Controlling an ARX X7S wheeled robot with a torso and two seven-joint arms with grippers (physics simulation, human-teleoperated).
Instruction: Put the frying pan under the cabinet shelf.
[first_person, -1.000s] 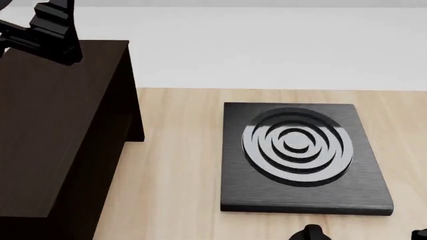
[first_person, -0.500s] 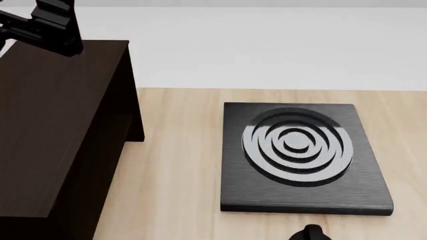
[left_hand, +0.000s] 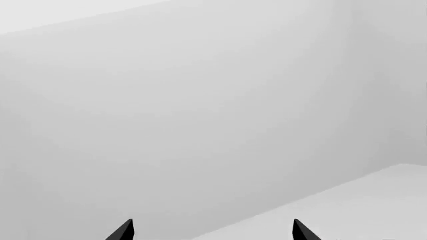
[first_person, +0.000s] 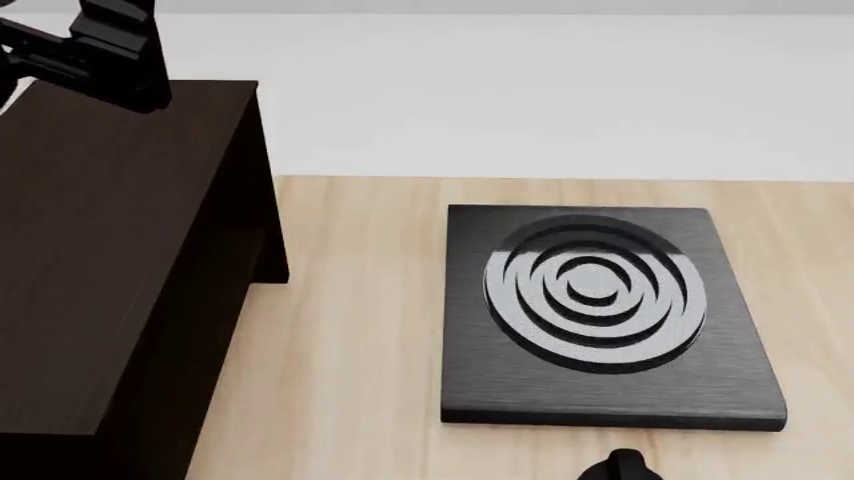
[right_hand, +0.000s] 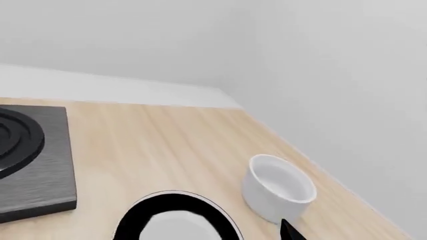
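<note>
- The cabinet shelf (first_person: 107, 260) fills the left of the head view, a dark brown box standing on the pale wood bench (first_person: 354, 330); the space beneath its top is not visible from here.
- The burner plate (first_person: 601, 310) lies flat on the bench, well apart from the cabinet and to its right.
- The frying pan (right_hand: 177, 220) shows only in the right wrist view, near the picture's lower edge: a round pan with a black rim and pale inside, resting on the bench just beside the burner plate's corner. Its handle is out of frame.
- The white bowl (right_hand: 277, 187) stands close beside the pan, apart from it.
- The left pincer (left_hand: 212, 231) is raised above the cabinet's far corner, tips spread, holding nothing, facing bare wall.
- Of the right pincer (right_hand: 288, 231) only one dark tip shows, near the bowl; I cannot tell whether it is spread or pressed together.
- My judgement: the pan is not yet grasped. The right arm is the nearer one; it should find the handle first, approach clear of the bowl, and grip the handle squarely so the pan stays level.
</note>
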